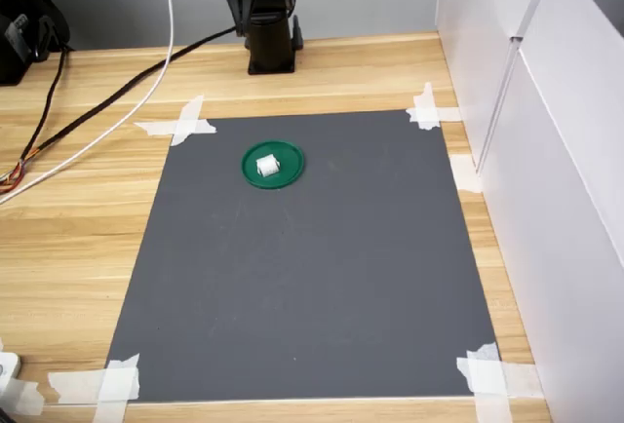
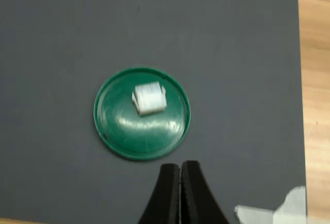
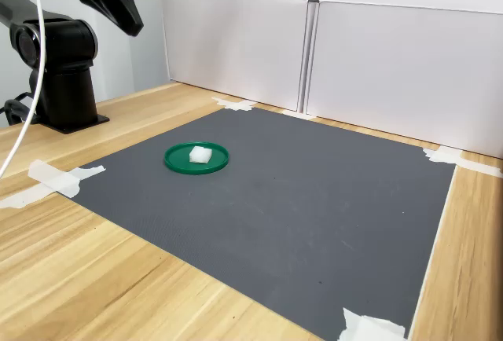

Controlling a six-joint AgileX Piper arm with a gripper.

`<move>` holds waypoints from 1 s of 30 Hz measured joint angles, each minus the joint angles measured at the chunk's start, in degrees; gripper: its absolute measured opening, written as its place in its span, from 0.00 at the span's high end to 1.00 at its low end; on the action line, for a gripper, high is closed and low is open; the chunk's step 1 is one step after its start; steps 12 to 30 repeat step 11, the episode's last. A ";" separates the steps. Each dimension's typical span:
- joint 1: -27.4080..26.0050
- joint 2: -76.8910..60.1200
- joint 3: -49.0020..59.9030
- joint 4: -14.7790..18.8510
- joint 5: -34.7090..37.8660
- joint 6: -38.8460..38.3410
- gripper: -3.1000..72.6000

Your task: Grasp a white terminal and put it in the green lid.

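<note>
table point(image 1: 78, 248): light wood, cables on the first exterior view's left
mat point(image 1: 312, 277): dark grey, corners taped down with white tape point(image 1: 180, 123)
arm point(image 3: 59, 58): black, base on the wood beyond the mat, raised well above it
lid point(image 1: 273, 165): green, flat on mat, near arm-side edge
gripper point(image 2: 180, 182): jaws pressed together, empty, above wood between arm base and mat
terminal point(image 2: 149, 98): white, lying inside lid near centre

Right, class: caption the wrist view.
White terminal resting inside the green lid, shut tool raised above wood beside grey mat.
</note>
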 joint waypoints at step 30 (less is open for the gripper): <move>0.00 -4.03 4.68 -0.02 -7.17 -0.27 0.99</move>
